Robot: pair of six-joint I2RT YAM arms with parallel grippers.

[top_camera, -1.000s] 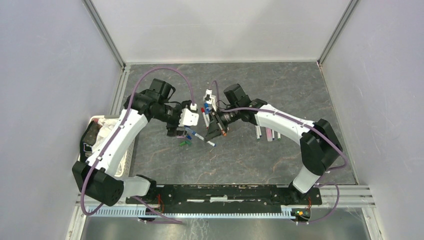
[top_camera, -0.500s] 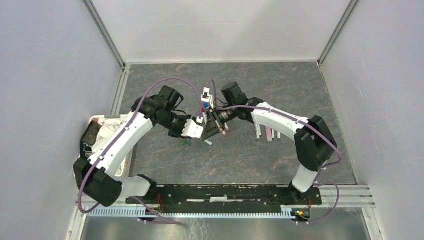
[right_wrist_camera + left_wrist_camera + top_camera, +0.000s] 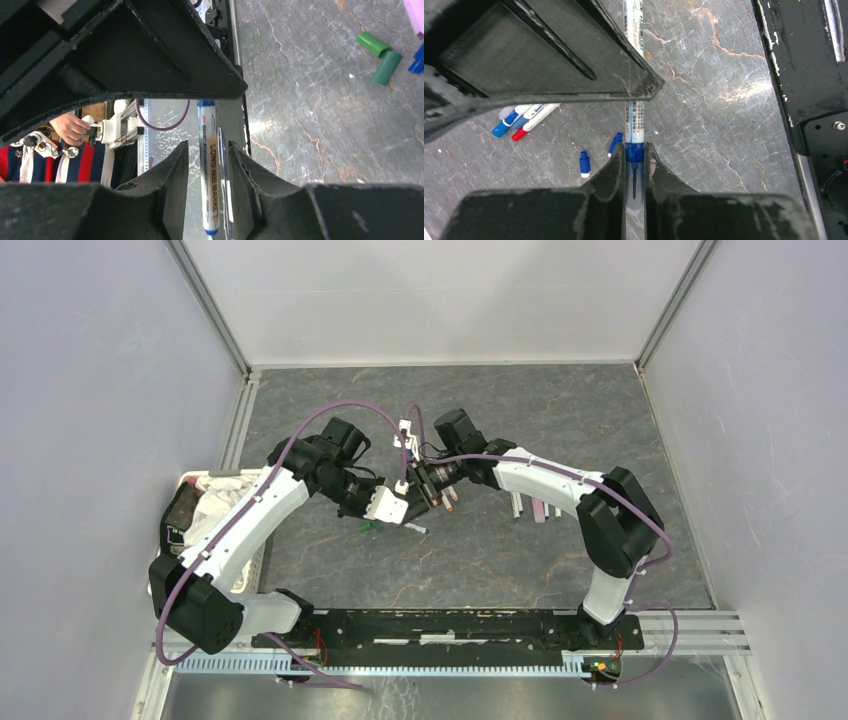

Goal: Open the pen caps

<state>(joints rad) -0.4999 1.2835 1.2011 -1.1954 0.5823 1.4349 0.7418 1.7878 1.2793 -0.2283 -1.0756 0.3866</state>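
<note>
My left jaws (image 3: 634, 149) are pressed together on the stubby blue plastic cap (image 3: 634, 152) of a slim white-barrelled marker pen (image 3: 634, 117), which is held in the air above the grey marbled counter (image 3: 724, 115). My right jaws (image 3: 207, 146) stand slightly spread either side of the same barrel, with gaps showing. I judge the pen light, stiff and slick. The cap wants a squeeze across its short body and the barrel a firm hold close to the joint, then a straight pull. Below lie loose blue caps (image 3: 584, 164), and farther off three white pens (image 3: 524, 117) with blue and red ends.
</note>
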